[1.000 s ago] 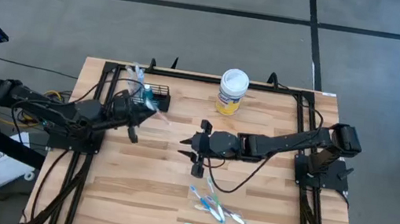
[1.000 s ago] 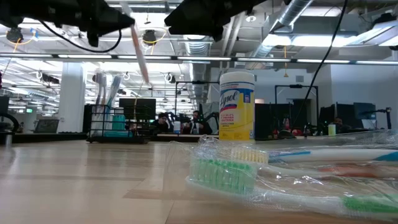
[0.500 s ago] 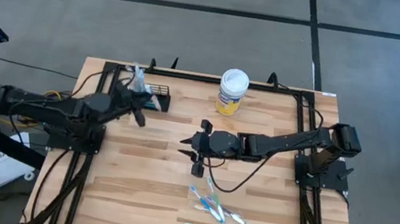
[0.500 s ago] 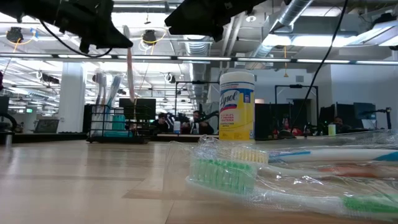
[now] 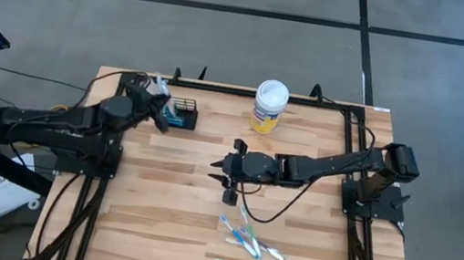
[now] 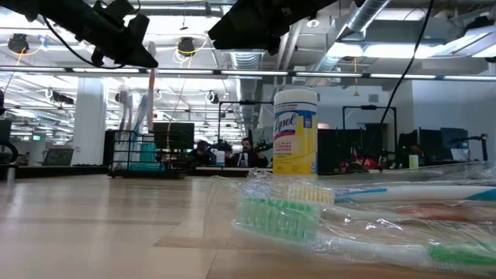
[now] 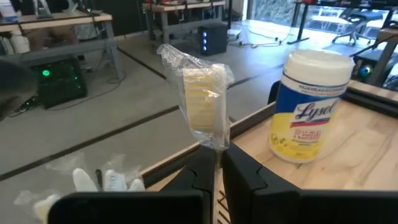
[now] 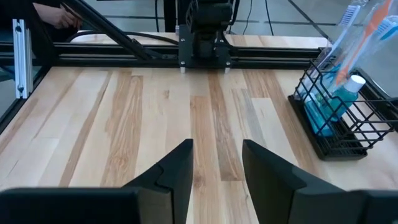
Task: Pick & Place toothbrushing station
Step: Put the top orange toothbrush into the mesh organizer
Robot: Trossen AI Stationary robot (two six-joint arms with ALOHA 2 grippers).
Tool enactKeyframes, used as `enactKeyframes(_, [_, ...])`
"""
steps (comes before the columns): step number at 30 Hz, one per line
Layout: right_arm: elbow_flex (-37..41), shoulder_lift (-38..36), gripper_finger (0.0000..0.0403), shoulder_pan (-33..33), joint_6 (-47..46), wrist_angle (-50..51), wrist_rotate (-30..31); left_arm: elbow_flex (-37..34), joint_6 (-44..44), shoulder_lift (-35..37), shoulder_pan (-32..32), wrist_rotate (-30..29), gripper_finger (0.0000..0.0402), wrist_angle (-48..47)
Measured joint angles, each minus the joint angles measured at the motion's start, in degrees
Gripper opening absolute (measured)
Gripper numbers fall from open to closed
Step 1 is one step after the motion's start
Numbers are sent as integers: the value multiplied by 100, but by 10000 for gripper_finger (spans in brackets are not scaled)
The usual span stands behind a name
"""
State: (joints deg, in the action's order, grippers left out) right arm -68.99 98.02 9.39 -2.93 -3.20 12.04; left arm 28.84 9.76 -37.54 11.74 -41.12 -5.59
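Toothbrush, wrapped in clear plastic, is clamped between the closed fingers of the left gripper and held bristle-end up over the black wire basket at the table's back-left — presumably so it can be dropped in handle first. The basket is already stocked: a couple of upright brushes and a blue bottle are seen inside it in the right wrist view. The right gripper is parked mid-table with its jaws apart and nothing between them, pointed toward the table's left side, probably kept out of the way until the next pickup. More wrapped toothbrushes are left lying near the front edge — so the job looks partly done. The Lysol tub is left alone at the back.
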Motion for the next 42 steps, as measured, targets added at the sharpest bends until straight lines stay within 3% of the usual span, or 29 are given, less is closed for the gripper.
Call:
enactKeyframes(17, [0,0,128,2,-11,160,-1,241,316,162,516,-195,5,-902])
enactKeyframes(42, [0,0,128,2,-12,153,-1,239,577,369,524,-345,5,-1398])
